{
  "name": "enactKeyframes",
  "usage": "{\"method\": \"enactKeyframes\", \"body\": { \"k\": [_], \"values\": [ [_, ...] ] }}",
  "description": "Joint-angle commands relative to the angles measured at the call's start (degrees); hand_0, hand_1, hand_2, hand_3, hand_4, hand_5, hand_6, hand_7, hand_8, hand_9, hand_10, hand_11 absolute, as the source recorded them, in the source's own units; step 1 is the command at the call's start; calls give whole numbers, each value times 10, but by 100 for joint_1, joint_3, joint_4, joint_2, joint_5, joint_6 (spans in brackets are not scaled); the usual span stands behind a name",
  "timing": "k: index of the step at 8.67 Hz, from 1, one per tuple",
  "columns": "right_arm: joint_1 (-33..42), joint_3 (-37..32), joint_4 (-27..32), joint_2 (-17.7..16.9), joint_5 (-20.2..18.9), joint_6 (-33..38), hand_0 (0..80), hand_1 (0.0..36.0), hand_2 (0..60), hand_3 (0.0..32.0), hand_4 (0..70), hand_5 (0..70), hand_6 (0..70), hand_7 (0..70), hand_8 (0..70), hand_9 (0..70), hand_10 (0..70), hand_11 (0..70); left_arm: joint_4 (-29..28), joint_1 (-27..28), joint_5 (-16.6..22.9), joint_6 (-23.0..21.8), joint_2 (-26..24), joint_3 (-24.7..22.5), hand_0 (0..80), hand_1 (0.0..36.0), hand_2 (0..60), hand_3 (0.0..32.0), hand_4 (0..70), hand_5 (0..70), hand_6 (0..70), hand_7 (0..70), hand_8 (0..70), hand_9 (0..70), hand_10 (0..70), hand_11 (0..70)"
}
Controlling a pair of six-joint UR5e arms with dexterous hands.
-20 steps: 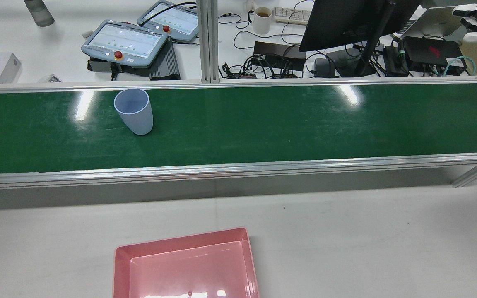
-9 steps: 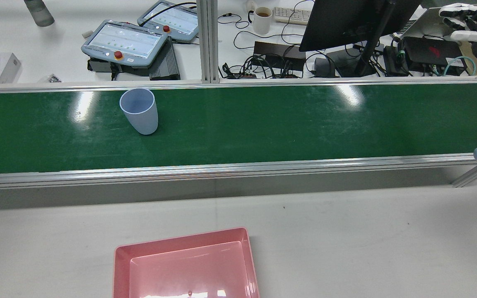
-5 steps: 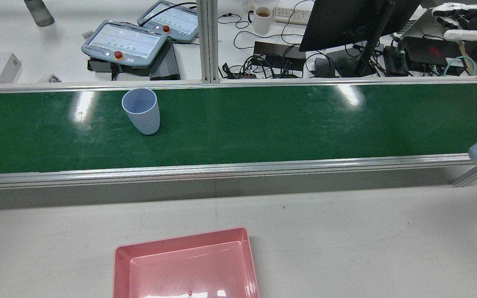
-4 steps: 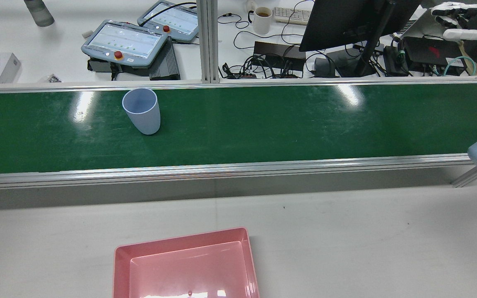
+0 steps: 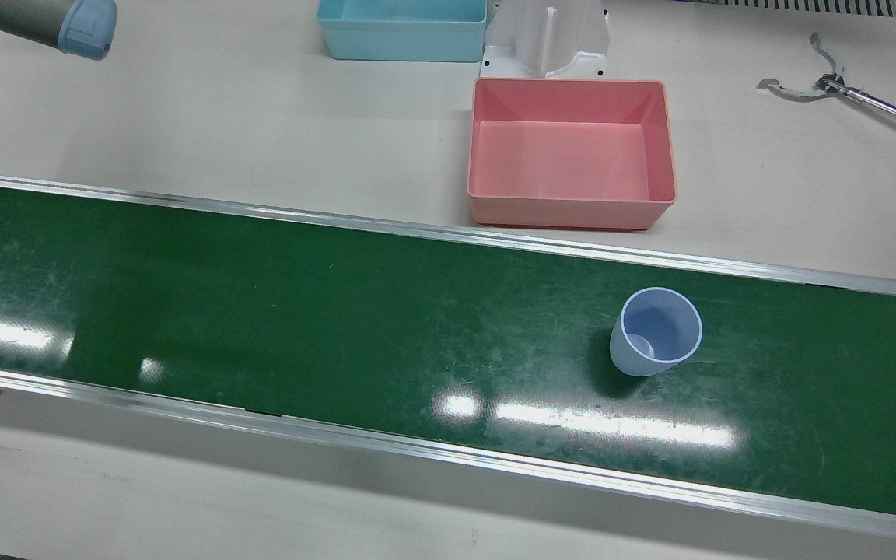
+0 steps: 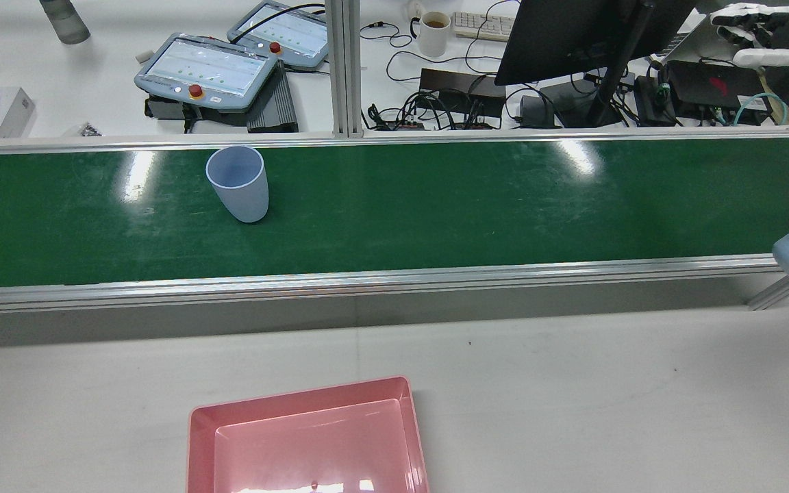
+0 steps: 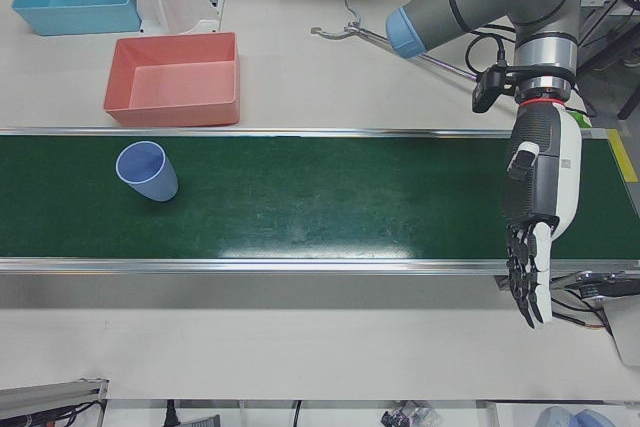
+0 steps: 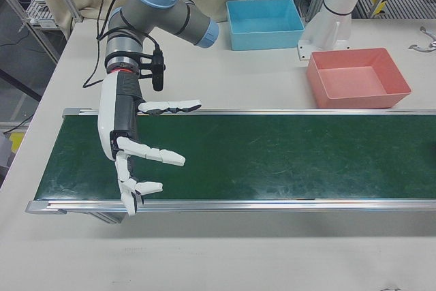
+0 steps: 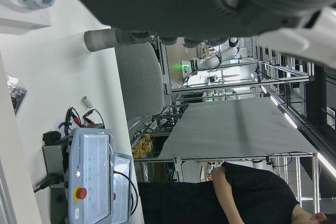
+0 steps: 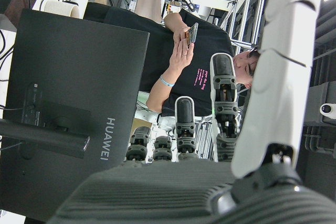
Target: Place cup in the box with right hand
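- Cup point(image 5: 656, 332) stands upright on the green belt point(image 5: 300, 311), just beside the pink box point(image 5: 571, 152) on the table.
- Right hand point(image 8: 136, 158) hangs over the belt's far end, fingers spread, empty.
- Left hand point(image 7: 535, 217) likewise hangs empty, fingers straight and slightly apart.

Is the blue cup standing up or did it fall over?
Standing up. The pale blue plastic cup rests on its base on the green conveyor belt, open mouth facing up, nothing inside.

The cup point(image 5: 656, 332) stands upright on the conveyor belt point(image 5: 277, 311), well apart from the right robot hand point(image 8: 139, 155), which hangs over the belt's opposite end. The box point(image 5: 571, 152) sits on the tabletop point(image 5: 222, 117) just behind the belt, near the cup and far from that robot hand
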Motion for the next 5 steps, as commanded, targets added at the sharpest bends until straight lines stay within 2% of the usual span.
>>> {"method": "enactKeyframes", "body": {
  "k": [1, 5],
  "values": [
    [-5, -13, -4, -6, -4, 0, 576, 166, 20, 0, 404, 64, 111, 442, 37, 119, 85, 142, 0, 0, 0, 0, 0, 0, 0, 0, 0, 0, 0, 0, 0, 0, 0, 0, 0, 0],
    [-5, -13, -4, -6, -4, 0, 576, 166, 22, 0, 409, 64, 115, 458, 44, 131, 89, 148, 0, 0, 0, 0, 0, 0, 0, 0, 0, 0, 0, 0, 0, 0, 0, 0, 0, 0]
  ]
}}
